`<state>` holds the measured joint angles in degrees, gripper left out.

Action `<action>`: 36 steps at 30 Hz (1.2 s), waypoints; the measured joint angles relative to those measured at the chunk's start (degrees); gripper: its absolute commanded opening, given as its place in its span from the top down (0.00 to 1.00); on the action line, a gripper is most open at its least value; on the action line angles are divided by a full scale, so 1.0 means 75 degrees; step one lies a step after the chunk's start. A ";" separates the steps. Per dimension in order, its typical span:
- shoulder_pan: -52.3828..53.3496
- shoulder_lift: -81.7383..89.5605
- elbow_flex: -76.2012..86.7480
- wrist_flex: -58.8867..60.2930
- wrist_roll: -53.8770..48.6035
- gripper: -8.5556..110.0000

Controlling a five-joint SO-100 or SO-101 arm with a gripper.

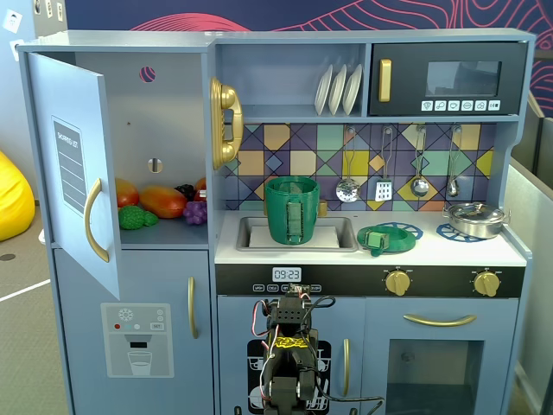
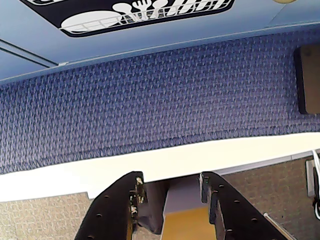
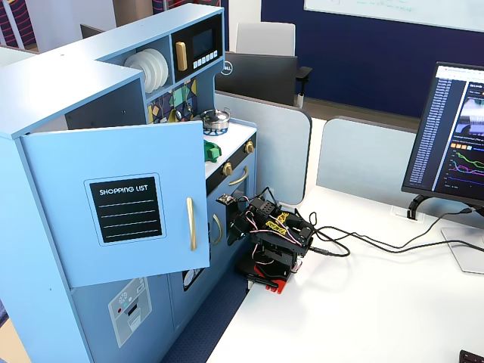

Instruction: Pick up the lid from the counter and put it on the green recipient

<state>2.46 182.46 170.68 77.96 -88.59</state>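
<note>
The green lid (image 1: pixel 380 238) lies on the white counter over the left blue burner ring, to the right of the sink. The tall green pot (image 1: pixel 292 210) stands in the sink with its ribbed handle strip facing front and its top uncovered. In the side fixed view only a green bit of the lid (image 3: pixel 212 151) shows, and the pot is hidden behind the open door. My arm (image 1: pixel 289 346) is folded low in front of the kitchen, well below the counter. In the wrist view my gripper (image 2: pixel 171 182) is open and empty, looking down at blue carpet and the white table edge.
A shiny metal pot (image 1: pixel 475 219) sits on the right burner. The fridge door (image 1: pixel 78 164) hangs open at left, with toy food (image 1: pixel 160 203) inside. Utensils (image 1: pixel 384 169) hang above the counter. The arm's base (image 3: pixel 272 249) stands on a white table with cables and a monitor (image 3: pixel 457 144).
</note>
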 measured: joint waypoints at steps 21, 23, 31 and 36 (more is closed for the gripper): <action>0.1406 -0.0949 -0.0914 -0.1477 0.0164 0.93; 0.1723 -0.1418 -0.1559 -0.2039 0.0070 0.93; 0.3234 -0.2578 -0.2977 -0.4594 -0.1090 0.93; 0.3879 -0.2953 -0.3563 -0.5402 -0.1605 0.77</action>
<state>31.55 160.31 143.96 37.44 -100.63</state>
